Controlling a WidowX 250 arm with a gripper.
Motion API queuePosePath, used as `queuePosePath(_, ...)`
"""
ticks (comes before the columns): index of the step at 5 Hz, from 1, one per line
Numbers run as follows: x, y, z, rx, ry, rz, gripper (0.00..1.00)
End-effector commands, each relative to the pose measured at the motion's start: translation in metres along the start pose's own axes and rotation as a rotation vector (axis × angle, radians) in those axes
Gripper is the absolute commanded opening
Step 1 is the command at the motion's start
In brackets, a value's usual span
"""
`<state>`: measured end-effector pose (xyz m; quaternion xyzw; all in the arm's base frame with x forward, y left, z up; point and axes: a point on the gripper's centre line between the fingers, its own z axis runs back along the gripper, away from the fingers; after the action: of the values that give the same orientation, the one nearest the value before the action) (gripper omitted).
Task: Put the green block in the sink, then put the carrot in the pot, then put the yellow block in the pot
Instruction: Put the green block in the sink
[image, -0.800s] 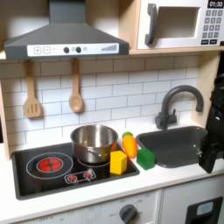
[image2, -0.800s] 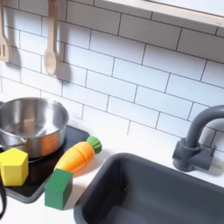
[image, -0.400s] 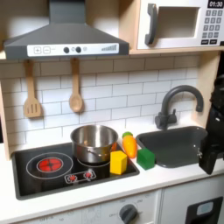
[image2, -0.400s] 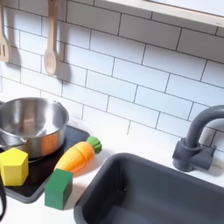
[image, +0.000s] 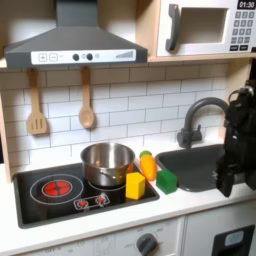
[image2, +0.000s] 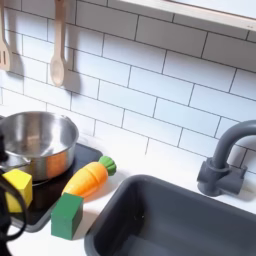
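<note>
— Sink (image: 200, 160) first, that dark grey rounded basin under the curved dark faucet (image: 200, 118); it lies bare on the first exterior view's right, sunk into the white bench (image: 70, 222).

— And the black robot arm (image: 235, 140)?

— Standing over the sink's far right edge. Its tool is somewhere at the lower end, but it's one dark blur to me, though the jaws are apart and holding nothing.

— Next down?

— Shiny round steel pot (image: 106, 163) on the black stovetop (image: 60, 190), nothing in it that I can see. Just beside it, the tapered orange carrot with a green top (image2: 88, 178) lies pointing toward the front.

— The blocks?

— Small yellow block (image: 134, 185) on the stovetop's corner near the carrot; small bright green block (image2: 67, 215) on the bench between stovetop and sink rim, right by the carrot's tip.

— How would the green one handle?

— I'd guess light and stiff, with smooth and maybe slippery faces. Pinch two opposite flat sides from above, squarely, or it could twist out.
</note>
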<state>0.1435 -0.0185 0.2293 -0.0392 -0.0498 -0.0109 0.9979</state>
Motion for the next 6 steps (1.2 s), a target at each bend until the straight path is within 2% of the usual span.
queuePosePath(1,0.037,0.01,-0.024,-0.041,-0.011,-0.044,1.0)
queuePosePath(3,0.057,0.025,-0.051,-0.048,0.017,-0.014,1.0)
queuePosePath(4,0.07,0.024,-0.06,-0.047,0.011,-0.026,1.0)
queuePosePath(5,0.085,0.021,-0.078,-0.037,0.023,-0.043,1.0)
queuePosePath(6,0.095,0.013,-0.09,-0.05,0.037,-0.045,1.0)
